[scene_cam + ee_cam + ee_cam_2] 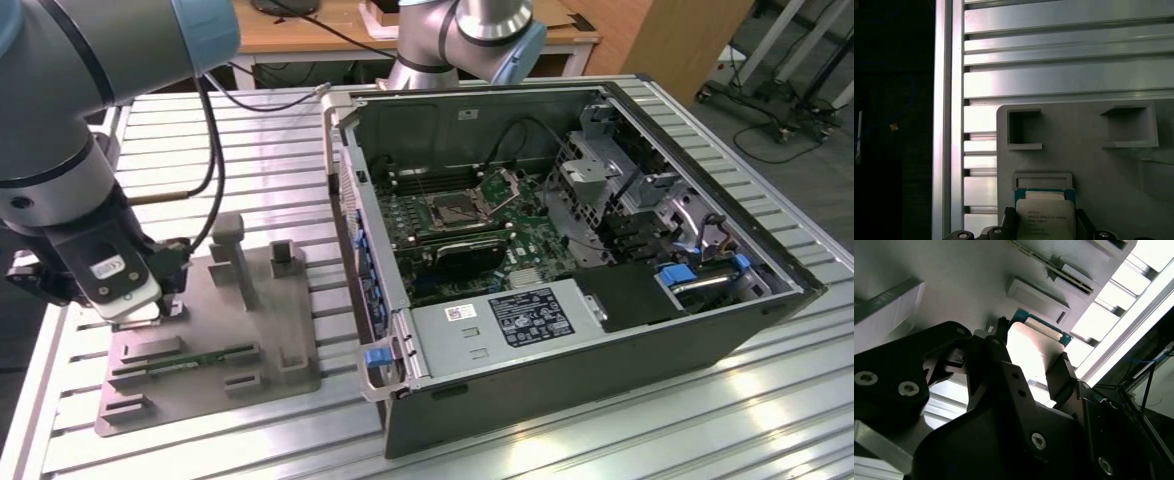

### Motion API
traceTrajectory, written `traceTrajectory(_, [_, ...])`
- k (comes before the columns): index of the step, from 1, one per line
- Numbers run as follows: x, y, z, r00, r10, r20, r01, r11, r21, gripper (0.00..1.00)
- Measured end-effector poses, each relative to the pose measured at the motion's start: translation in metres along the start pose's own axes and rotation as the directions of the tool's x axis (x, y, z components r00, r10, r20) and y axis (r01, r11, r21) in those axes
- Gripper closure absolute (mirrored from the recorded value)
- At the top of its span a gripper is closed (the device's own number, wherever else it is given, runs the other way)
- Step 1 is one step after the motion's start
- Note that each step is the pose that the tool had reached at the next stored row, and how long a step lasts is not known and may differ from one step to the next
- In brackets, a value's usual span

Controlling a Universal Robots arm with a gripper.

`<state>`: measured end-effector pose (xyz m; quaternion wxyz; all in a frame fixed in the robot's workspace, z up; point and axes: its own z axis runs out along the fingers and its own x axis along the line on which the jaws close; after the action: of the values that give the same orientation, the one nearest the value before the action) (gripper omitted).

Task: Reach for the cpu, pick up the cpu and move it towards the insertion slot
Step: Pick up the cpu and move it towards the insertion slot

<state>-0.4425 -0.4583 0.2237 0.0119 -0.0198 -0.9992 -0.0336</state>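
Observation:
The cpu (1035,347) (1045,219), a flat square chip with a silver top and a green rim, sits between my gripper's (1031,351) (1045,225) two black fingers (1063,374). They rest against its opposite edges, just over a shallow pocket of the grey holder plate (1094,165). In the exterior view the gripper (134,310) hangs low over the far left corner of that plate (274,335). The insertion slot (451,208), a square socket with a metal frame and raised retention plate, lies on the green board inside the open computer case, well to the exterior view's right.
The open computer case (747,300) has tall walls around the board. A green memory stick (200,357) lies in the holder plate, and grey posts (227,245) rise from it. The ribbed aluminium table (667,430) runs under everything. A second arm's base (467,40) stands behind the case.

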Motion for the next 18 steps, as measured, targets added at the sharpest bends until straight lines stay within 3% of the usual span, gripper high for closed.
traceTrajectory(18, [0.0001, 0.0003, -0.0048, 1.0, 0.0, 0.0, 0.0, 1.0, 0.0, 0.46])
